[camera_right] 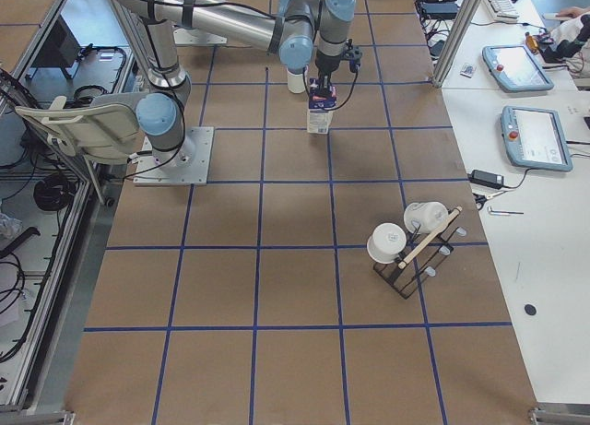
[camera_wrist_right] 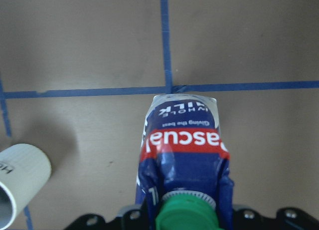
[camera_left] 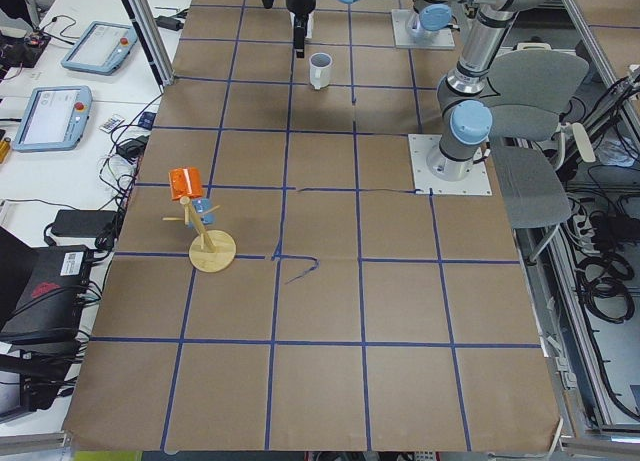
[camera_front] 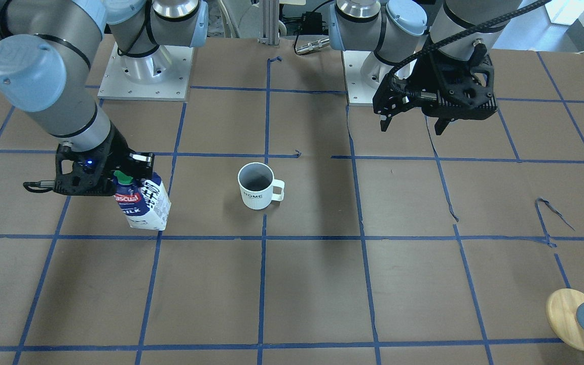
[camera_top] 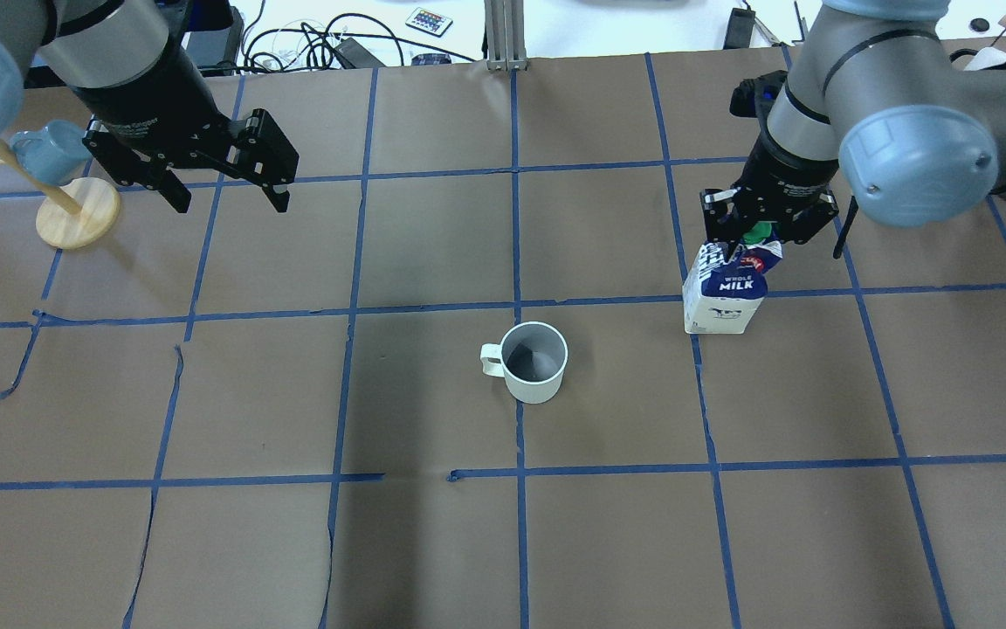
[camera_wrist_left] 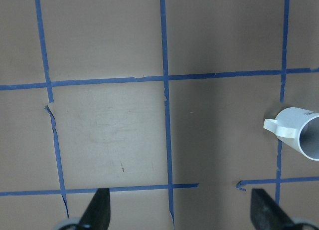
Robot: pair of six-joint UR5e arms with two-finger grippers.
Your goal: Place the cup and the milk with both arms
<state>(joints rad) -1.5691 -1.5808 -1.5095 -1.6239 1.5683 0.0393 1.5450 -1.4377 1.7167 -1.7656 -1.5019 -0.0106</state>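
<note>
- Right gripper (camera_top: 761, 234) is pinching the milk carton (camera_top: 724, 297) at its folded top, jaws pressed in just beside the green cap (camera_wrist_right: 187, 217).
- The carton sits by a tape crossing on the robot's right half of the table (camera_top: 433, 542) and looks slightly tilted in the front view. Can't tell if its base touches the paper.
- Cup (camera_top: 536, 362) stands upright mid-table on a tape line, handle toward the robot's left. Nothing holds it, and it is well apart from the carton.
- Left gripper (camera_top: 230, 205) is spread wide and empty, hovering above the table far from the cup, well away from the wooden stand (camera_top: 75, 214).
- Risk: the grip is high and narrow on soft card, so the carton could swing or slip. If let go while tilted, it likely tips over.
- Risk: if the carton's spot is next to the cup, moving it there could knock the cup.
- Risk: the left gripper has to reach the cup. A bad line on the rim or handle could push it or topple it.
- Text on carton: "Pascual" in white on a red band, "WHOLE MILK", and small "Giving the best".
- Text on cup: "HOME" in black, readable in the front view.
</note>
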